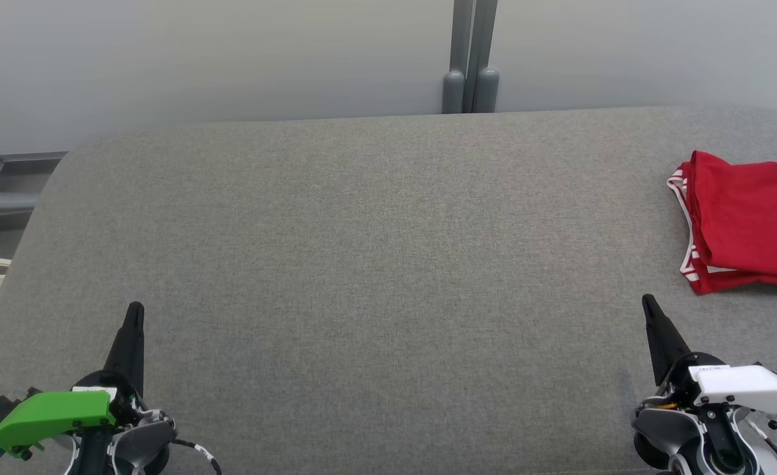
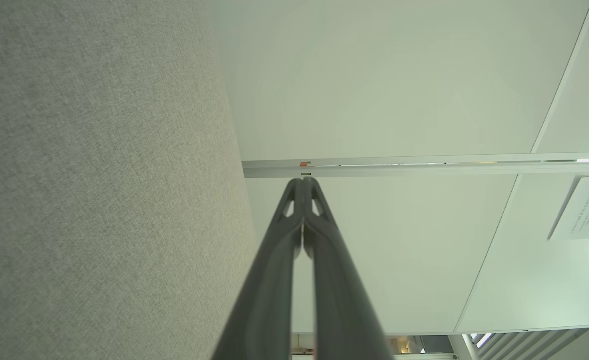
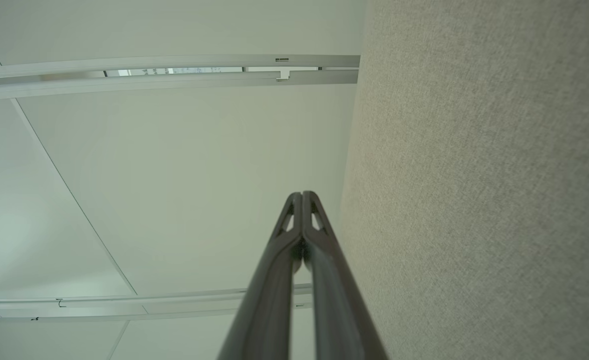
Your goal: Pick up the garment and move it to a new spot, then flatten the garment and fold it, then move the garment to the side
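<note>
Garment [image 1: 751,221] is lying folded at right edge of table [image 1: 362,264]; left claw [image 1: 136,309] and right claw [image 1: 647,302] are resting pinched together, empty.

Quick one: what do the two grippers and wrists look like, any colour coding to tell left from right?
Yes. The left gripper has a bright green wrist cover and a thin black cable trailing from it; the right gripper has a white cover. Both have long, dark, tapering fingers with small cut-outs near the tips.
</note>
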